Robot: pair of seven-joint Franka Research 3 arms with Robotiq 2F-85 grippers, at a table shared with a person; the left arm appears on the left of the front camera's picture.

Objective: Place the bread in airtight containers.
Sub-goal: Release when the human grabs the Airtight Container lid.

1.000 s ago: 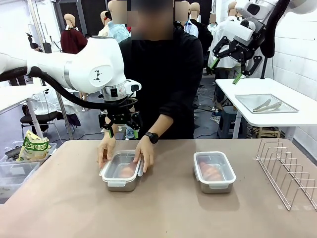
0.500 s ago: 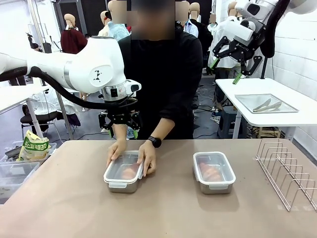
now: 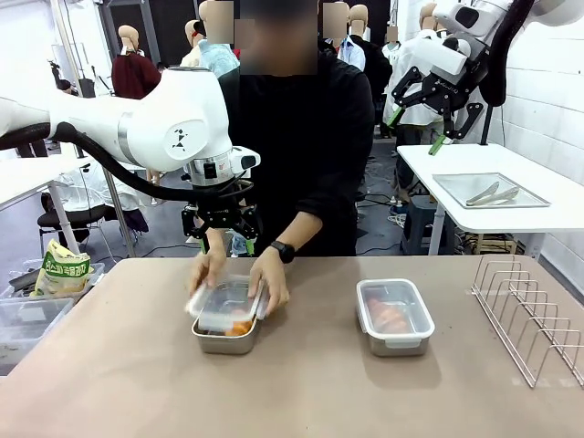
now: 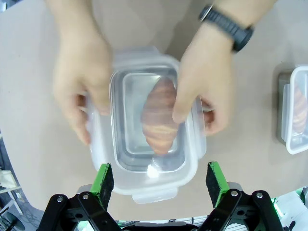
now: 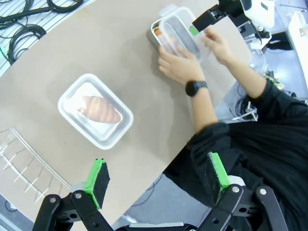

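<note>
The person's hands (image 3: 233, 274) are fitting the lid (image 4: 149, 130) on the left pan (image 3: 225, 336), croissant (image 4: 161, 115) inside; next, press it flat. Both robot hands, left (image 3: 221, 239) and right (image 3: 436, 114), hover wide open, empty.

Beyond the spread fingers (image 5: 97, 179), a lidded pan (image 5: 96, 117) holds a croissant (image 5: 100, 109); farther off, hands (image 5: 179, 66) grip another pan (image 5: 174, 32).

A tan table (image 3: 301, 392) stands before a white brick wall (image 3: 547, 109), with a white side table (image 3: 547, 214) and black cables (image 5: 29, 19) on the floor.
</note>
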